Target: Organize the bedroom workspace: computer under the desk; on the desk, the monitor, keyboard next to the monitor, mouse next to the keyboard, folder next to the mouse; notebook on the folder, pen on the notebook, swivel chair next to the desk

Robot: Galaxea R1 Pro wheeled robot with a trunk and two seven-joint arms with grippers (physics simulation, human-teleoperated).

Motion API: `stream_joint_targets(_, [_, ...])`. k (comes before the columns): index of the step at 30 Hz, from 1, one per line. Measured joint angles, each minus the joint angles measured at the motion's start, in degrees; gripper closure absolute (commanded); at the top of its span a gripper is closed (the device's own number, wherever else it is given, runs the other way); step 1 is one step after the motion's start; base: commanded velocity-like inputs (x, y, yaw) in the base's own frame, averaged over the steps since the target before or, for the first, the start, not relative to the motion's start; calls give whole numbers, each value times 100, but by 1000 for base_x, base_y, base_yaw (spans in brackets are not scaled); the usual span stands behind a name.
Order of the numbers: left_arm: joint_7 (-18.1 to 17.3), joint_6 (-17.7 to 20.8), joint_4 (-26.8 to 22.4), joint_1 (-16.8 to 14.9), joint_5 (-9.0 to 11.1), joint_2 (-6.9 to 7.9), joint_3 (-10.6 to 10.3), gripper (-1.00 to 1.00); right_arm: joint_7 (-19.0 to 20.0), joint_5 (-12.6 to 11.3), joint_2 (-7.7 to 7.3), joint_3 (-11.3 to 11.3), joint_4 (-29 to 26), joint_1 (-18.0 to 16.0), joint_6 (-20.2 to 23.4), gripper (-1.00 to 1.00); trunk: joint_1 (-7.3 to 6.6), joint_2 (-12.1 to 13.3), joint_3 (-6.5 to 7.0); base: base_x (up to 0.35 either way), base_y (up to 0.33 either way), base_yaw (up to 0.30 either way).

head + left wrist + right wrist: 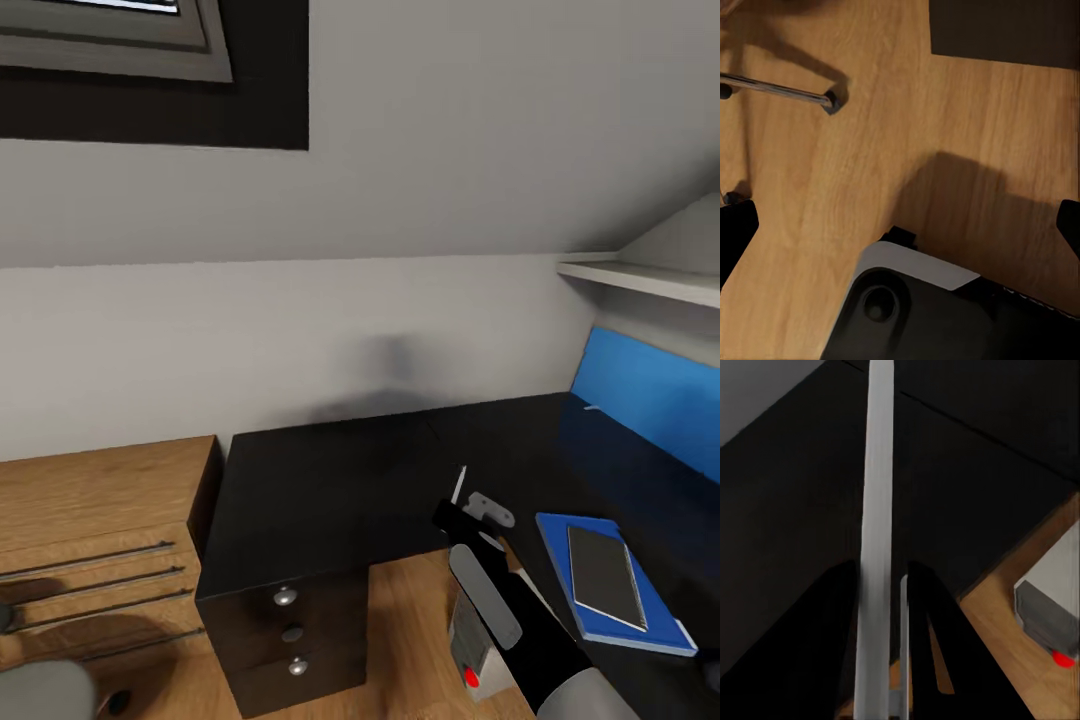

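R gripper point(462, 497) is pinched on the pen point(876, 547) over the desk point(330, 480), near the notebook point(605, 575) on the folder point(660, 615); pen's light, stiff, slick, so I'd keep a mid-shaft grip; L fingers point(735, 232) spread, empty.

Wooden dresser point(95, 540) against pale wall point(300, 330)

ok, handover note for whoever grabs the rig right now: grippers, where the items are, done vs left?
Right gripper: shut on the pen, held over the black desk.
Left gripper: open, empty, over wood floor.
Done: notebook lies on the blue folder on the desk.
Computer stands on the floor at the desk's edge.
Left: pen onto notebook. Monitor, keyboard, mouse: unverified.
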Motion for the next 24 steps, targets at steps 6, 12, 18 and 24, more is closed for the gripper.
stream_joint_targets(6, [0,-7,0,0,-2,7,0,-100,0,8,6,-418,72,-1,-1,100,0,0,13,0,0,-290])
stream_joint_targets(12, [0,-9,0,0,-1,9,0,-100,4,9,1,-804,119,0,0,100,0,0,20,0,0,-293])
stream_joint_targets(18, [0,-10,0,0,-1,9,0,-100,31,15,3,-1321,391,-2,-14,100,0,0,21,0,0,-296])
stream_joint_targets(24, [0,-12,0,0,-2,9,0,-100,34,16,1,-1516,432,-3,-56,100,0,0,21,0,0,-297])
